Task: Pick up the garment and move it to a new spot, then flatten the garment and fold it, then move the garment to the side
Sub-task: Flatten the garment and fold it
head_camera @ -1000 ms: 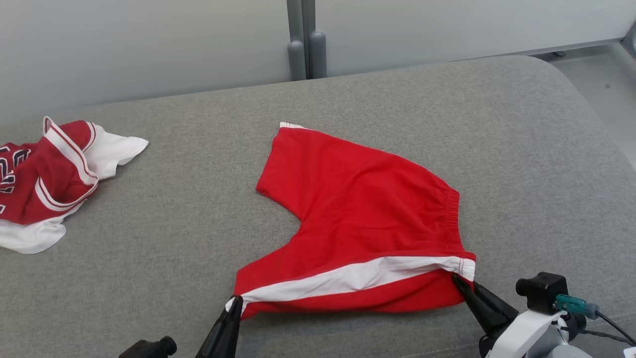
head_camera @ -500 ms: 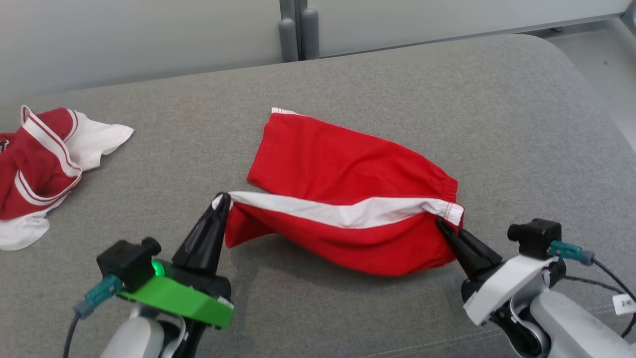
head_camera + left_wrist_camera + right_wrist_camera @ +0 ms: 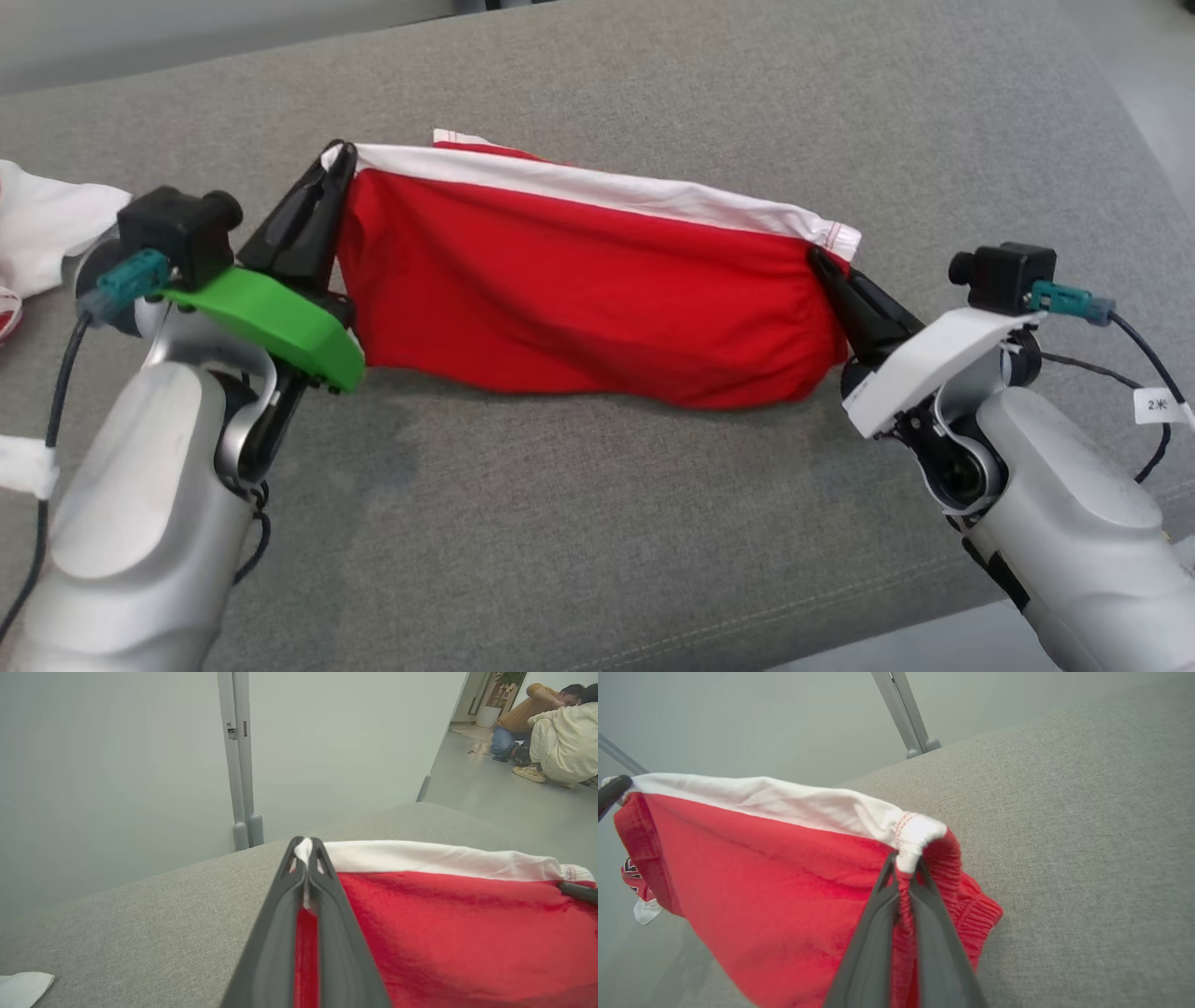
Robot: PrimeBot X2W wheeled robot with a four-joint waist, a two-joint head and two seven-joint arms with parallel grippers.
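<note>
Garment (image 3: 588, 299) held up over grey cushion (image 3: 560, 523) by its white-striped edge, left gripper (image 3: 338, 154) and right gripper (image 3: 817, 257) each pinched tight on 1 end, stretched taut, probably to keep the fold straight.

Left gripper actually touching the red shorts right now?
Touching. Left wrist view: the left gripper is pinched shut on the white-striped corner of the red shorts.

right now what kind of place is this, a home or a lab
Likely an office or lab rather than a home: pale partition panels joined by a grey metal post, a smooth grey floor with two people crouching beyond, and a grey upholstered bench under the red shorts.
</note>
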